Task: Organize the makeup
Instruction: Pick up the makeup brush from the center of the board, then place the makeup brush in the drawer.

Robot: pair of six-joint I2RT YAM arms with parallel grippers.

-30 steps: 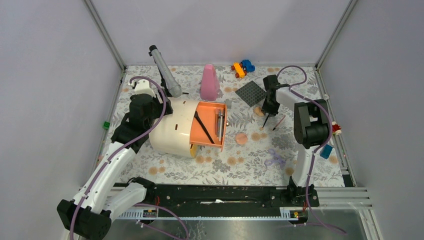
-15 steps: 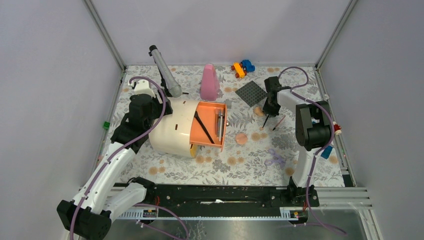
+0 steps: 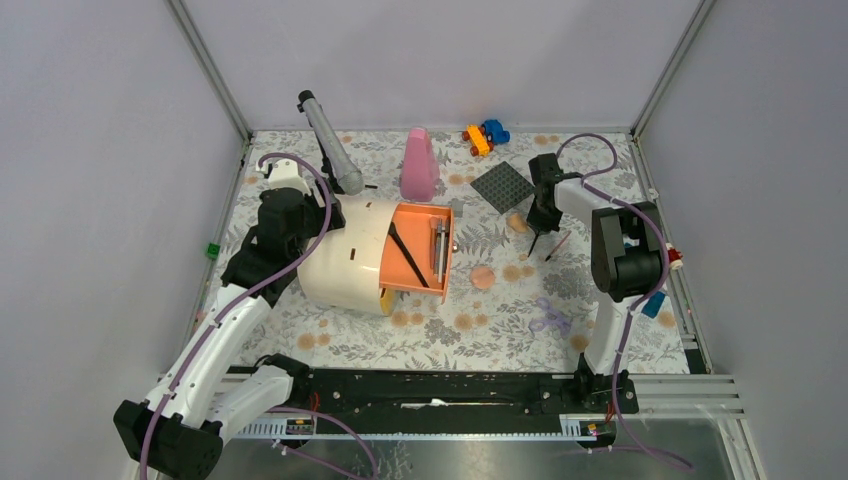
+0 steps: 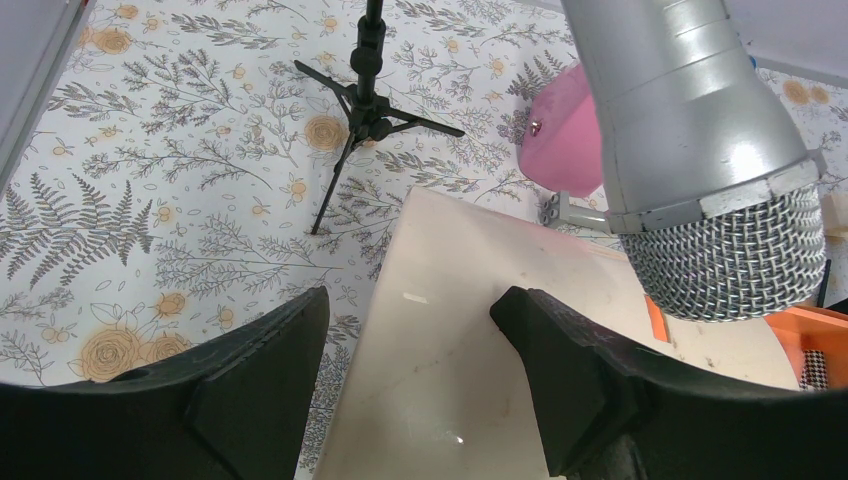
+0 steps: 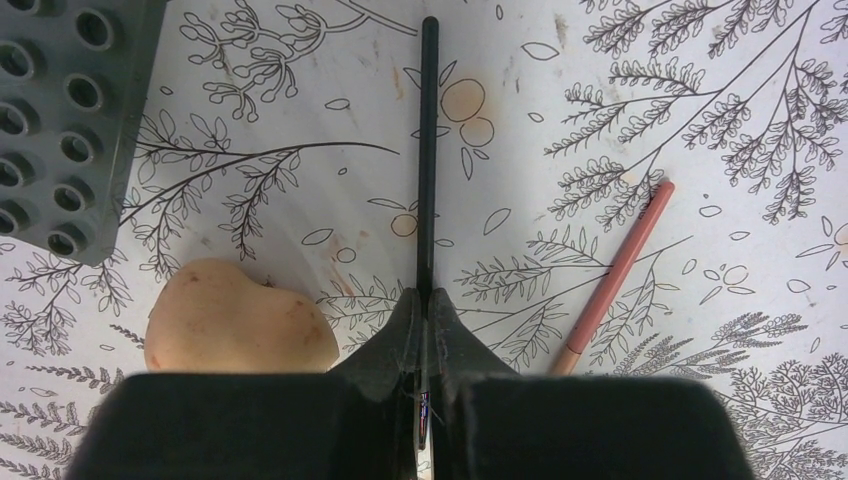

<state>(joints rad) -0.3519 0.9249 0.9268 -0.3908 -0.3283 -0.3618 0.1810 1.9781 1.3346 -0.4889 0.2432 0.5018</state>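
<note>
My right gripper (image 5: 428,300) is shut on a thin black brush (image 5: 428,150), whose handle points away from the jaws; it shows in the top view (image 3: 536,238) too. A peach egg-shaped sponge (image 5: 235,322) lies just left of the jaws, and a pink pencil-like brush (image 5: 615,268) lies to the right. A round peach puff (image 3: 483,276) lies on the mat. The cream organizer (image 3: 345,255) has an orange drawer (image 3: 412,248) open, with a black brush and a pale tube inside. My left gripper (image 4: 410,330) is open above the organizer's cream top (image 4: 450,390).
A microphone on a small tripod (image 3: 330,145) stands behind the organizer. A tall pink cone bottle (image 3: 418,165), a dark grey studded plate (image 3: 502,186) and toy bricks (image 3: 485,136) sit at the back. Purple scissors (image 3: 548,318) lie near front right.
My right gripper has shifted slightly with the black brush in it. The left arm has not moved.
</note>
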